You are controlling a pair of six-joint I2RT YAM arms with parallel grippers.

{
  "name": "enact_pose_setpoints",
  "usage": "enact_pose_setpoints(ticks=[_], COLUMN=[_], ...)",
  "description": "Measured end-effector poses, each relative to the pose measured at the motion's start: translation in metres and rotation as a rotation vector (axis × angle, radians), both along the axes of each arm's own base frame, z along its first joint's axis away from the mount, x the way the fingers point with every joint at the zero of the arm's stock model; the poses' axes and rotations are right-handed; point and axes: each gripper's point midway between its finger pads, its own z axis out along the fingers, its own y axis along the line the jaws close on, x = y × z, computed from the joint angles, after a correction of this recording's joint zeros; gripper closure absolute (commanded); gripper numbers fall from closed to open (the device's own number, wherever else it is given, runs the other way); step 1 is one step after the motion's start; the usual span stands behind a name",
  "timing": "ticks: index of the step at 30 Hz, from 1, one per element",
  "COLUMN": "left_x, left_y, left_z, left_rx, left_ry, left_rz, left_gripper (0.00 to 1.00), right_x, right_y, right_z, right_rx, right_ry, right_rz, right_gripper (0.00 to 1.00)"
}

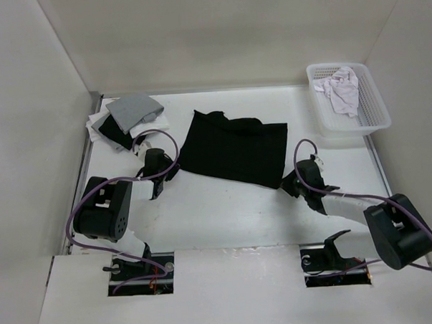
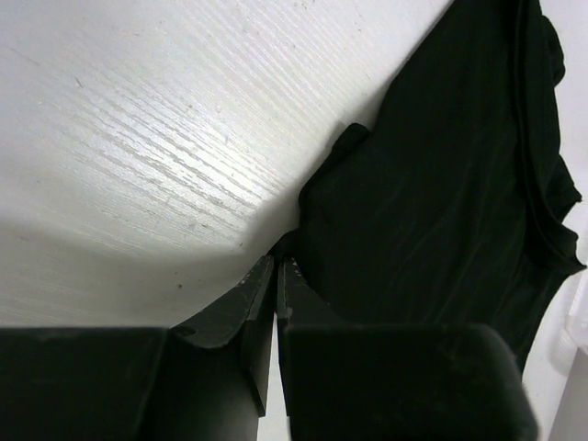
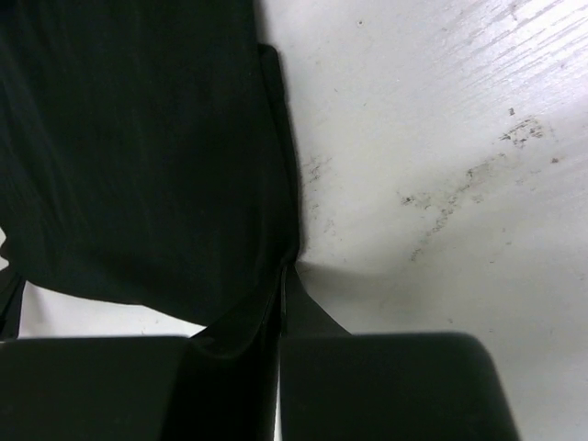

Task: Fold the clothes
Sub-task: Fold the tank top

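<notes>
The clothes (image 1: 237,148), one large black sleeveless top, lie spread flat in the middle of the white table (image 1: 226,219). My left gripper (image 1: 174,167) is at the top's near left corner. In the left wrist view its jaws (image 2: 277,263) are shut, with the corner of the black fabric (image 2: 441,184) pinched at the tips. My right gripper (image 1: 288,182) is at the near right corner. In the right wrist view the black fabric (image 3: 138,156) runs down between the shut jaws (image 3: 281,276).
A pile of grey, white and black garments (image 1: 128,117) lies at the back left. A white mesh basket (image 1: 375,101) holding a pale cloth (image 1: 342,90) stands at the back right. White walls close in the left, back and right sides.
</notes>
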Motion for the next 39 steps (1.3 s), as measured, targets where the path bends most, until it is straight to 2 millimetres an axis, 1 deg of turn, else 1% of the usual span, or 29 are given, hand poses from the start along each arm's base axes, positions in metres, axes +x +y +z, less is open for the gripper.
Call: enact_pose_setpoints(ticks=[2,3,4,5,6,7,8,9,11,12,14,16,17,18,19,20,21,23,24,26,28,29,31,33,36,38,39], left_x=[-0.001,-0.002,-0.005,-0.009,-0.013,-0.017,-0.021,-0.025,-0.043,-0.056,-0.085,-0.12,-0.135,-0.151,-0.164,-0.173,-0.179,-0.179,-0.174,-0.156,-0.132,-0.118,-0.089,-0.062,-0.016,0.012,0.026], left_y=[-0.002,-0.002,-0.002,-0.002,-0.001,-0.001,-0.001,0.0,0.003,0.007,0.017,0.03,0.035,0.041,0.046,0.049,0.052,0.053,0.052,0.048,0.042,0.039,0.036,0.036,0.035,0.035,0.035], left_z=[0.001,0.003,0.008,0.016,0.03,0.05,0.077,0.107,0.18,0.218,0.284,0.341,0.362,0.381,0.394,0.402,0.405,0.396,0.386,0.358,0.322,0.301,0.253,0.209,0.146,0.112,0.1], left_rx=[-0.009,-0.014,-0.019,-0.024,-0.031,-0.039,-0.051,-0.063,-0.09,-0.101,-0.116,-0.124,-0.126,-0.127,-0.127,-0.124,-0.118,-0.098,-0.084,-0.054,-0.024,-0.006,0.032,0.062,0.093,0.1,0.096], left_ry=[-0.001,-0.004,-0.012,-0.028,-0.055,-0.096,-0.156,-0.23,-0.409,-0.502,-0.656,-0.79,-0.839,-0.883,-0.913,-0.93,-0.935,-0.902,-0.866,-0.777,-0.671,-0.606,-0.47,-0.347,-0.181,-0.089,-0.061], left_rz=[-0.006,-0.009,-0.011,-0.012,-0.014,-0.015,-0.017,-0.018,-0.021,-0.021,-0.008,0.011,0.019,0.027,0.034,0.038,0.043,0.046,0.044,0.037,0.029,0.026,0.027,0.037,0.05,0.052,0.055], left_gripper=[1.0,1.0,1.0,1.0,1.0,1.0,1.0,1.0,1.0,1.0,1.0,1.0,1.0,1.0,1.0,1.0,1.0,1.0,1.0,1.0,1.0,1.0,1.0,1.0,1.0,1.0,1.0], right_x=[0.0,-0.001,-0.002,-0.004,-0.007,-0.01,-0.014,-0.018,-0.03,-0.038,-0.061,-0.085,-0.097,-0.109,-0.118,-0.125,-0.129,-0.132,-0.13,-0.12,-0.1,-0.088,-0.055,-0.019,0.037,0.069,0.085], right_y=[0.002,0.003,0.006,0.01,0.013,0.017,0.02,0.023,0.027,0.029,0.028,0.025,0.023,0.021,0.021,0.022,0.023,0.029,0.032,0.039,0.042,0.042,0.036,0.026,0.015,0.009,0.006], right_z=[0.003,0.008,0.016,0.029,0.044,0.064,0.085,0.111,0.17,0.199,0.258,0.3,0.318,0.332,0.34,0.344,0.345,0.336,0.329,0.31,0.287,0.274,0.243,0.213,0.167,0.137,0.126], right_rx=[0.005,0.008,0.015,0.024,0.033,0.043,0.049,0.055,0.071,0.083,0.118,0.156,0.178,0.198,0.212,0.222,0.222,0.193,0.166,0.096,0.024,-0.009,-0.058,-0.076,-0.071,-0.058,-0.048], right_ry=[-0.009,-0.025,-0.048,-0.082,-0.12,-0.17,-0.215,-0.271,-0.388,-0.442,-0.551,-0.624,-0.653,-0.67,-0.678,-0.679,-0.675,-0.645,-0.624,-0.579,-0.529,-0.5,-0.427,-0.347,-0.221,-0.136,-0.107], right_rz=[0.002,0.008,0.017,0.034,0.05,0.069,0.086,0.103,0.141,0.159,0.196,0.231,0.252,0.274,0.296,0.319,0.335,0.368,0.375,0.377,0.357,0.341,0.292,0.241,0.193,0.178,0.172], right_gripper=[1.0,1.0,1.0,1.0,1.0,1.0,1.0,1.0,1.0,1.0,1.0,1.0,1.0,1.0,1.0,0.99,0.99,0.99,0.99,0.99,0.99,0.99,0.99,0.99,0.99,0.99,0.99])
